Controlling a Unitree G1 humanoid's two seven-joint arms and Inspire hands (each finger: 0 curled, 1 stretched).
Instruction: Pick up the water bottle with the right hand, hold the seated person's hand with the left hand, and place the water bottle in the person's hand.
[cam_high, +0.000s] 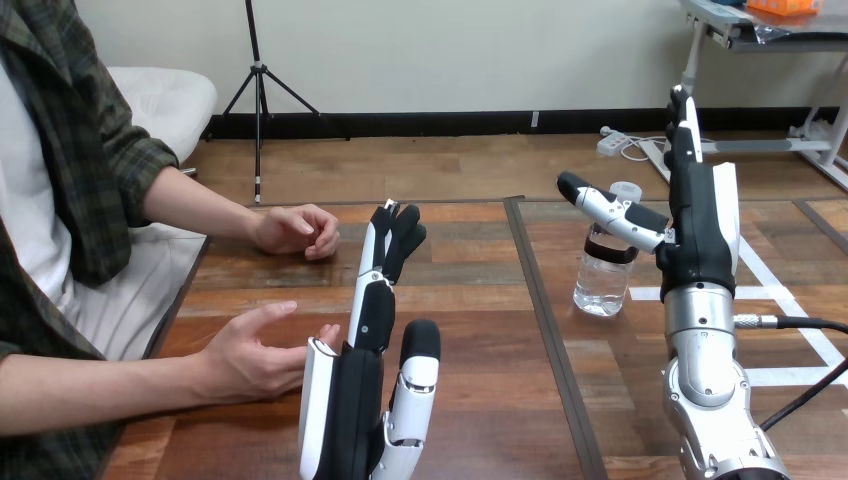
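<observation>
Right hand (695, 250) is hovering open beside the water bottle (603, 285) near the table's far edge, thumb not clamping yet. Bottle's still standing upright.

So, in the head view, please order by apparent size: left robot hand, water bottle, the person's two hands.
1. left robot hand, largest, but nearest the camera.
2. the person's nearer hand.
3. water bottle and the person's farther hand: similar, and the right robot hand partly covers the bottle, so unranked.
</observation>
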